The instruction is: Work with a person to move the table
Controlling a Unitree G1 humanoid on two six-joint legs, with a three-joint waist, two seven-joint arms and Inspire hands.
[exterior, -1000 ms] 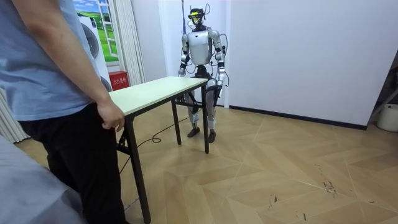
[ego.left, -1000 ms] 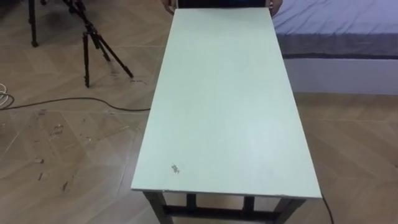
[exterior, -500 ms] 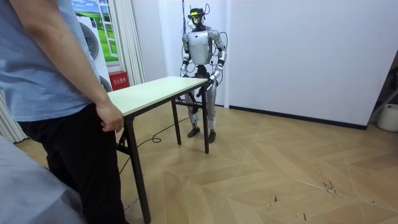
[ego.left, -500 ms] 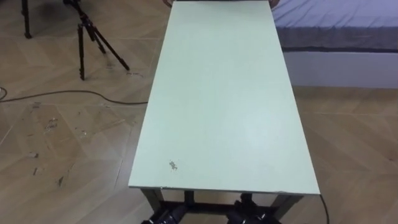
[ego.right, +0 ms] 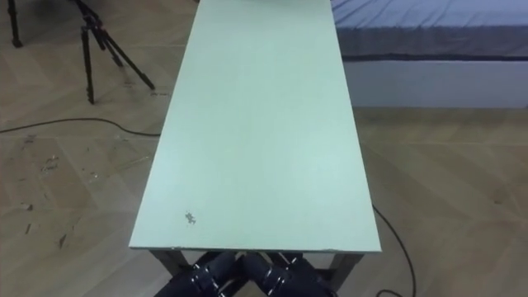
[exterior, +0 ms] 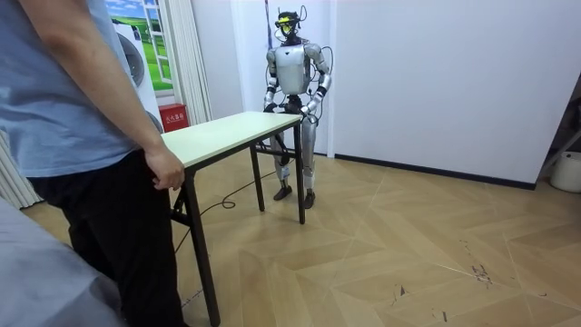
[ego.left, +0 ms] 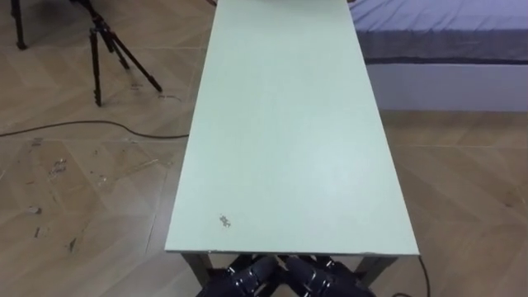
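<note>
The table (ego.left: 289, 140) runs from 6 to 12 o'clock. The left hand (ego.left: 243, 282) and right hand (ego.left: 330, 283) sit under its near edge at 6 o'clock; I cannot tell their grip. A person's hand (exterior: 165, 171) is at the far end. I'd lift level, in step with them.

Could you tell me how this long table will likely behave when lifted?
The table looks rigid: its top is flat and straight, so it should not sag. Thin legs suggest moderate weight. Being long and narrow, it may tilt if the person and robot lift unevenly.
</note>
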